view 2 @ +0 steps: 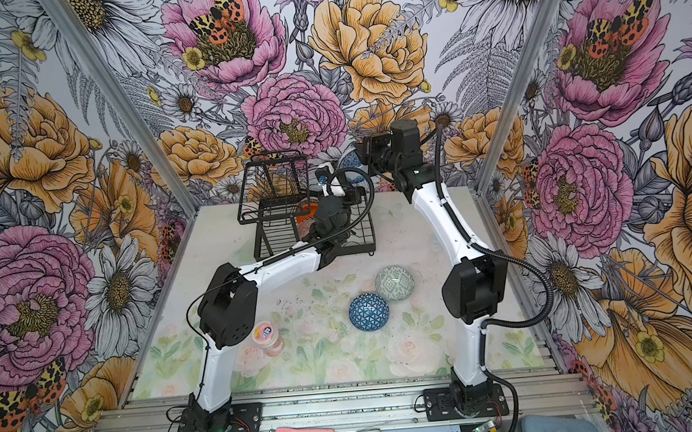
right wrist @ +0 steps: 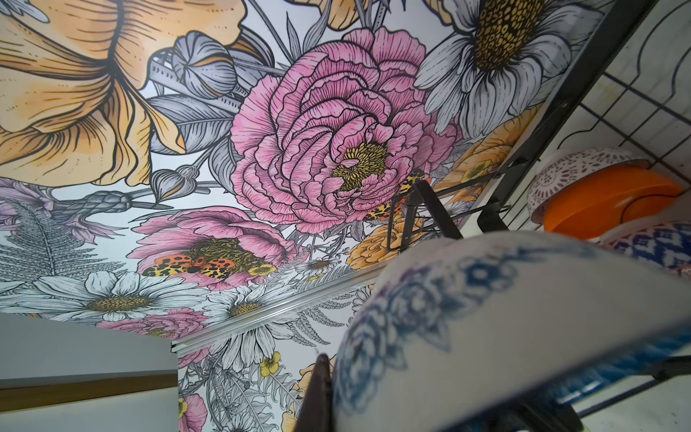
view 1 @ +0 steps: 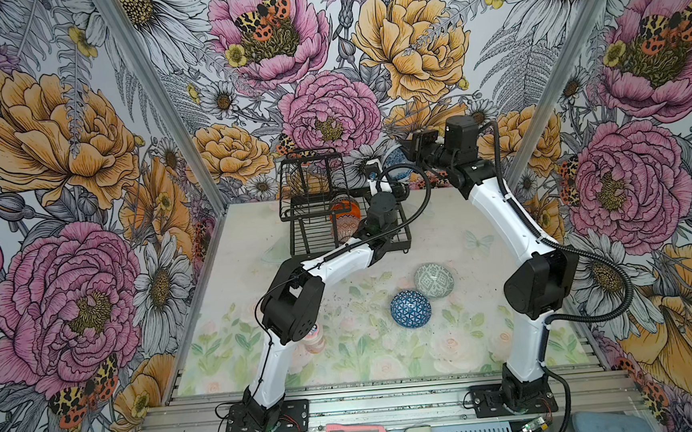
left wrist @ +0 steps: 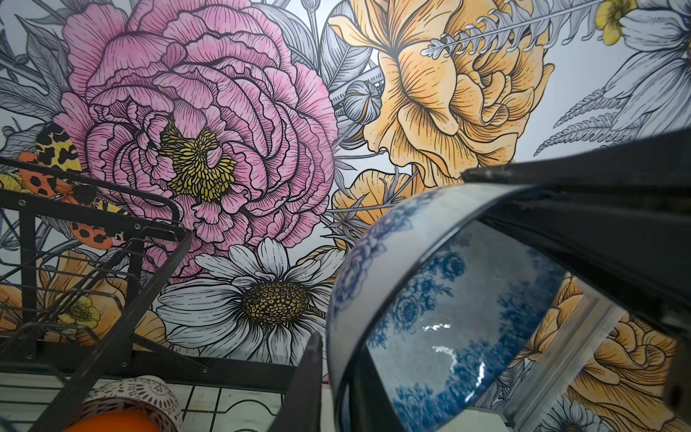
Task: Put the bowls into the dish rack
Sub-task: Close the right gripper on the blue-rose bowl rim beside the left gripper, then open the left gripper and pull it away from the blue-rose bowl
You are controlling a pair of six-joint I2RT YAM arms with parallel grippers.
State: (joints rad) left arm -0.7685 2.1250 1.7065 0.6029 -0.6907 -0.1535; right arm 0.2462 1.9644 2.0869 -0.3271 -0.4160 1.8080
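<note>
Right wrist: floral bowl (right wrist: 504, 329) clamped in right pincer (right wrist: 441, 385).

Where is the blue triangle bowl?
In both top views the dark blue bowl sits on the table, right of middle, beside the grey-green bowl.

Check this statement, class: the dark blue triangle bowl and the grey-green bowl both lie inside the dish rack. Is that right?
Not right. The dark blue triangle bowl and the grey-green bowl both lie on the table, outside the dish rack and nearer the arm bases. Both top views show it.
</note>
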